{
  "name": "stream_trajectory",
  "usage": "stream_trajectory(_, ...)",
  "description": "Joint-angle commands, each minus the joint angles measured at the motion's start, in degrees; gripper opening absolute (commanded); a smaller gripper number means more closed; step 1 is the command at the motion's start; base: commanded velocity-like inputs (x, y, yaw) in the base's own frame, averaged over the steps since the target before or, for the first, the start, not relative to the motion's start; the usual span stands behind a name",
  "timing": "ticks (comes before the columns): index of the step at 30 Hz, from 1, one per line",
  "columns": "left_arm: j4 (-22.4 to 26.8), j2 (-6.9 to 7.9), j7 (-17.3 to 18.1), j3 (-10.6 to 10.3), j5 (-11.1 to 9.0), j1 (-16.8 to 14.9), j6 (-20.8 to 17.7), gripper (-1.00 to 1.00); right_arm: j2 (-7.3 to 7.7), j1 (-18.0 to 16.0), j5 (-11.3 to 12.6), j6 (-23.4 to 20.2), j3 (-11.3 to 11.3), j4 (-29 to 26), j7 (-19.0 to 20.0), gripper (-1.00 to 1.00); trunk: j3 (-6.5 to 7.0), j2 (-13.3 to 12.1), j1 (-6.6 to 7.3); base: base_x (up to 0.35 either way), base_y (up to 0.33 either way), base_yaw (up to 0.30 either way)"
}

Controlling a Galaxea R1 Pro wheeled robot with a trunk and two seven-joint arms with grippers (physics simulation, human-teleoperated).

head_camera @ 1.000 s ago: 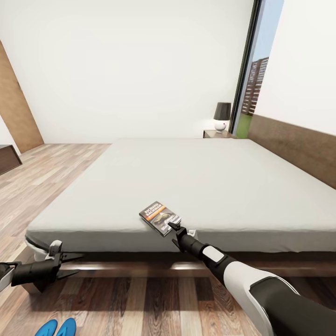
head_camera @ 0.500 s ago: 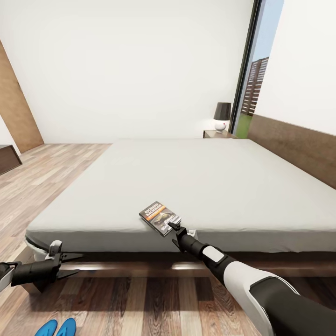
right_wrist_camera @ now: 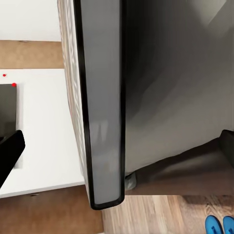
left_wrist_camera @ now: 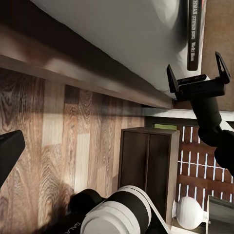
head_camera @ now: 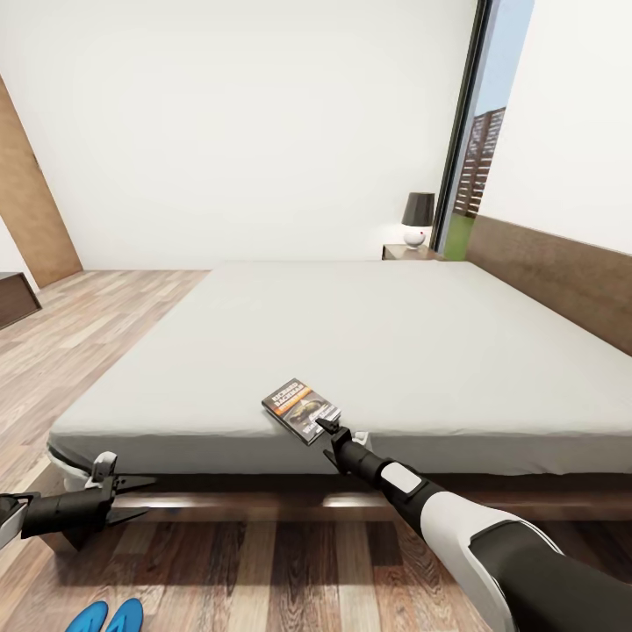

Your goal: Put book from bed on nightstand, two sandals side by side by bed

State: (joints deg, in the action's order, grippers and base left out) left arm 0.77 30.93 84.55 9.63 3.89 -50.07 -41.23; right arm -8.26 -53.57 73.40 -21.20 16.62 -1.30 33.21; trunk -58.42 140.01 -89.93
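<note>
The book (head_camera: 301, 410) lies flat at the near edge of the bed (head_camera: 351, 342), one corner over the mattress rim. My right gripper (head_camera: 326, 439) is open, its fingers straddling the book's near end; in the right wrist view the book's edge (right_wrist_camera: 102, 122) stands between both dark fingertips (right_wrist_camera: 9, 152). The left wrist view shows the same open gripper (left_wrist_camera: 195, 72) just under the book (left_wrist_camera: 194, 34). My left gripper (head_camera: 139, 498) hangs open and empty low beside the bed frame. Two blue sandals (head_camera: 107, 617) lie side by side on the floor near me. A nightstand (head_camera: 408, 252) stands at the far bed corner.
A lamp (head_camera: 417, 219) with a dark shade sits on the nightstand. The wooden headboard (head_camera: 562, 272) runs along the right wall. A tall window (head_camera: 478, 149) is beyond the nightstand. Wood floor (head_camera: 79, 342) stretches left of the bed, with a door (head_camera: 31, 211) at far left.
</note>
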Motion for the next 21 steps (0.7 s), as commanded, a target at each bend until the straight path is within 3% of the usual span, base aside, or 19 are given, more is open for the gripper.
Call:
stream_trajectory(1,0.0,0.01,0.3,0.3,0.4,0.0,-0.6,1.0,0.0,0.0,0.6,-0.2,0.4,0.1,0.1,1.0,-0.05,0.0,0.01,0.0,0.0,0.0)
stream_trajectory(21,0.0,0.06,0.3,0.3,0.4,0.0,-0.6,1.0,0.0,0.0,0.6,-0.2,0.4,0.1,0.0,1.0,-0.05,0.0,0.01,0.0,0.0,0.0)
